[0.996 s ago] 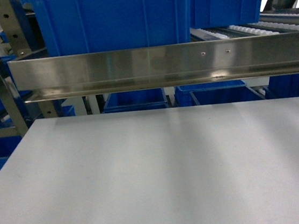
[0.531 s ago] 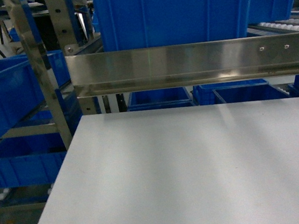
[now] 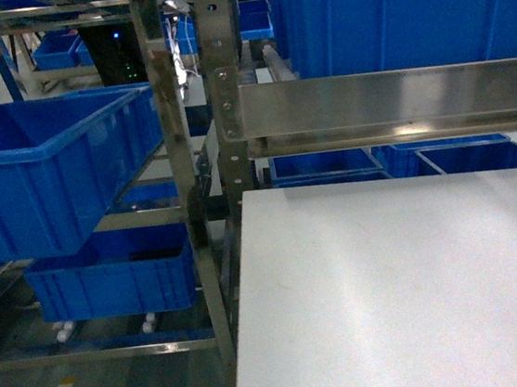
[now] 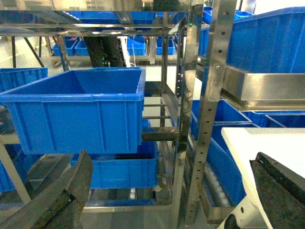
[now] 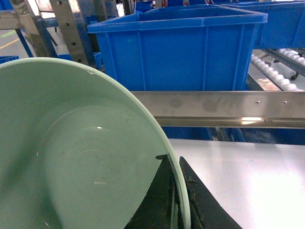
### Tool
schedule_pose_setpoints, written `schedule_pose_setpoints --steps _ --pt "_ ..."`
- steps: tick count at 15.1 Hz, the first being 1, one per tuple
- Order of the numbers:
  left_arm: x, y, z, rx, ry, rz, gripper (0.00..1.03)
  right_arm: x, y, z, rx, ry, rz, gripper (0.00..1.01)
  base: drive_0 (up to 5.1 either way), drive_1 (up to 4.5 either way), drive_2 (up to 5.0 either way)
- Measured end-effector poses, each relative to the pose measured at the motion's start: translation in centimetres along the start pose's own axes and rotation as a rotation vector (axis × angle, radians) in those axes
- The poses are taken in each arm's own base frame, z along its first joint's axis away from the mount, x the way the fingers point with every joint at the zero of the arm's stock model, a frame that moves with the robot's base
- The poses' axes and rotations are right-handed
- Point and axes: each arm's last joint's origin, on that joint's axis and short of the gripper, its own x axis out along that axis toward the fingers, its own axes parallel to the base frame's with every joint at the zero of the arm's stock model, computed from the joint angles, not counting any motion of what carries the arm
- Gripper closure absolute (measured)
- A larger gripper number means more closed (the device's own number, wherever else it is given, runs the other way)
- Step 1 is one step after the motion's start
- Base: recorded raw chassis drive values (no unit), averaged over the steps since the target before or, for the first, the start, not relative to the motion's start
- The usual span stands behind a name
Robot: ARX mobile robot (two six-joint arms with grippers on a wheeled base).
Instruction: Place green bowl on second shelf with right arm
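Since my right gripper (image 5: 174, 200) pinches the green bowl (image 5: 71, 152) by its rim, it faces the second shelf's front bar (image 5: 219, 109); left gripper (image 4: 167, 191) spread, idle.

A warehouse or factory storage area: stainless-steel flow racks (image 3: 217, 114) with perforated uprights and white roller rails (image 5: 276, 62) carry large blue plastic crates (image 3: 41, 171) at left and upper right; a grey-white bench (image 3: 400, 289) fills the lower right.
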Motion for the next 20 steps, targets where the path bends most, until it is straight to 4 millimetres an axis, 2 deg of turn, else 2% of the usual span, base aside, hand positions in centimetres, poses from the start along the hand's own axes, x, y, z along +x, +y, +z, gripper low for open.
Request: schedule_pose_setpoints --steps 20 --pt "0.00 0.00 -0.01 0.000 0.002 0.000 0.05 0.00 0.00 0.04 -0.001 -0.001 0.000 0.99 -5.0 2.48 2.5"
